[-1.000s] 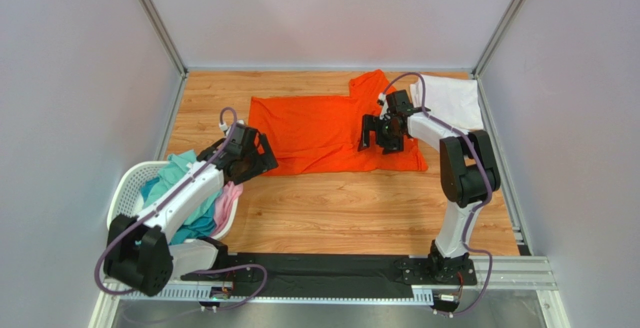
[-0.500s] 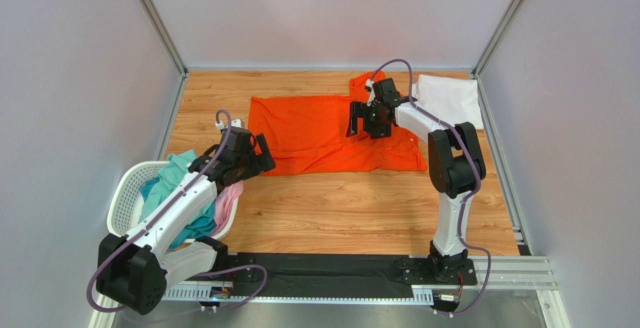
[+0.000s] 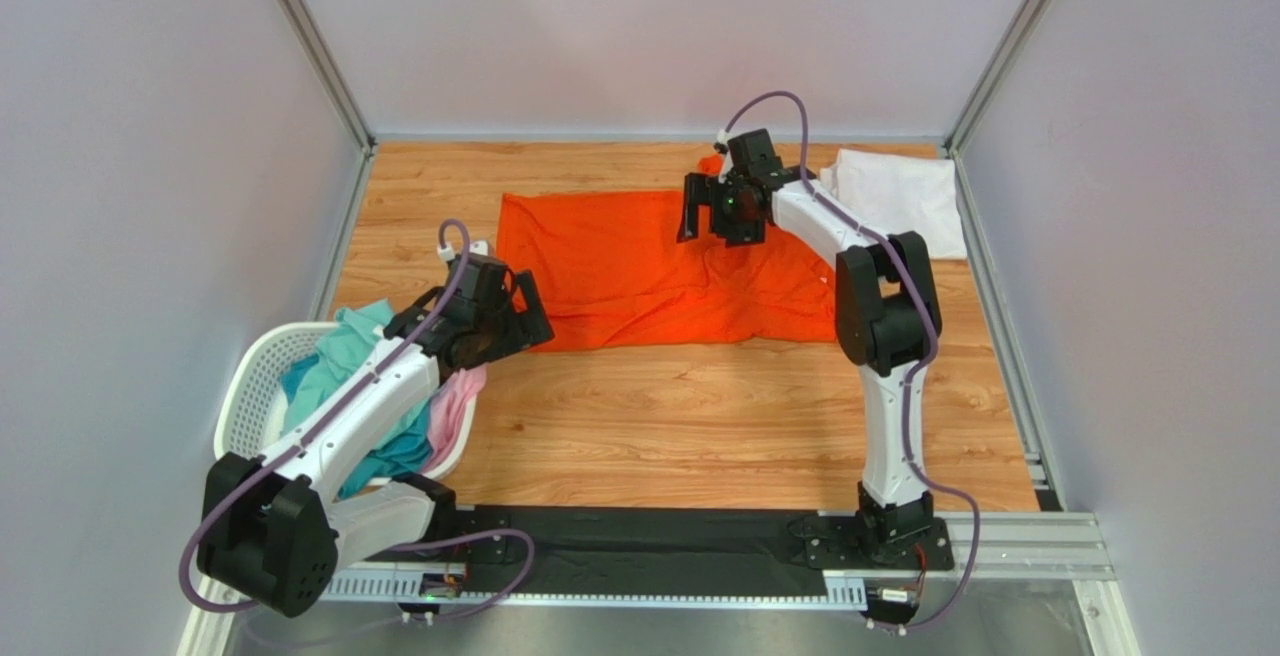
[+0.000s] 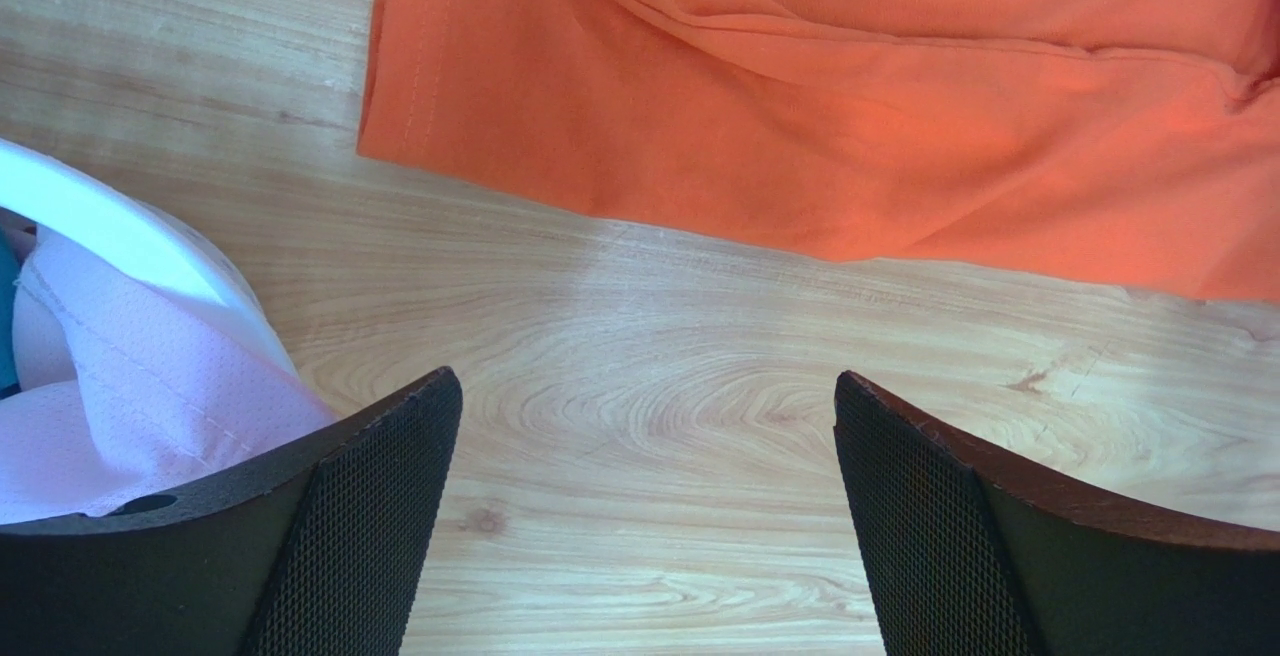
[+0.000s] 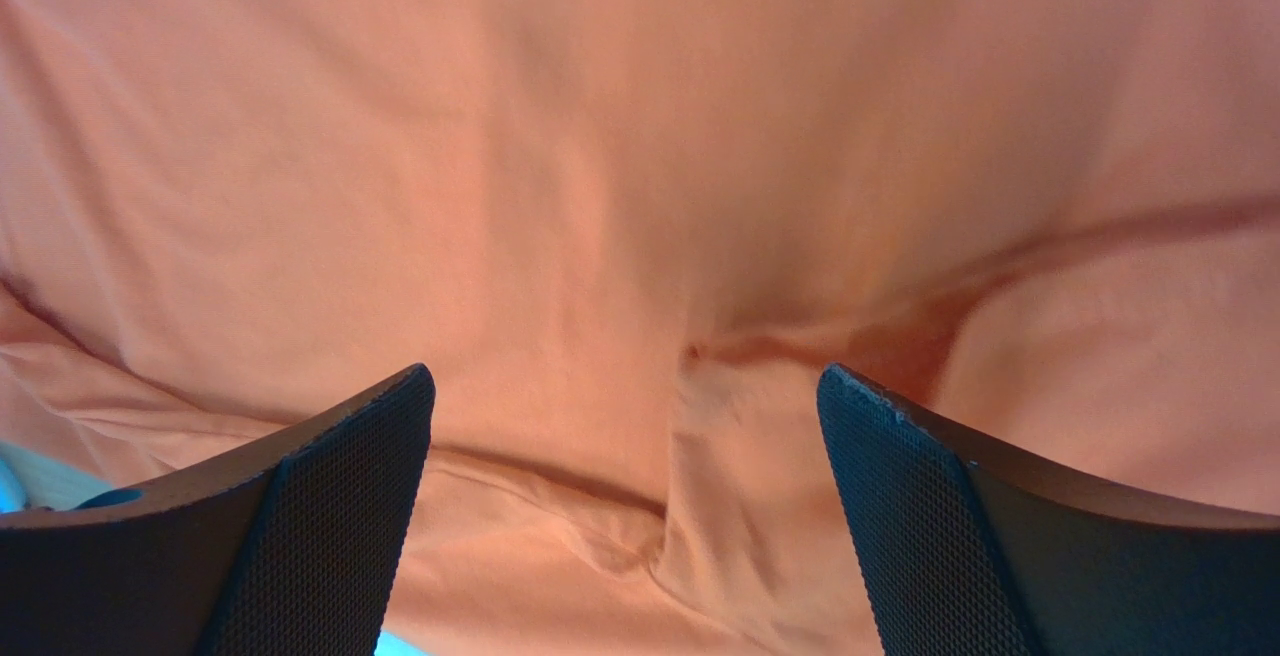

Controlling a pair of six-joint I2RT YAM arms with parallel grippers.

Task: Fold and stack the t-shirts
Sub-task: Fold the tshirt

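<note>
Orange t-shirt (image 3: pixel 646 274): lying spread across the far middle of the wooden table (image 3: pixel 676 416), creasing near its far right part.
White t-shirt (image 3: pixel 902 199): lying at the far right corner.
Teal t-shirt (image 3: pixel 353 349) and pink t-shirt (image 3: pixel 455 401): sitting in the white mesh basket (image 3: pixel 248 386), near left.
Right gripper (image 3: pixel 721 218): hovering over the orange cloth's far edge, fingers spread, holding nothing.
Left gripper (image 3: pixel 526 314): hanging spread and holding nothing over bare wood, between the basket and the shirt's near left corner, with its arm crossing over the basket.
</note>
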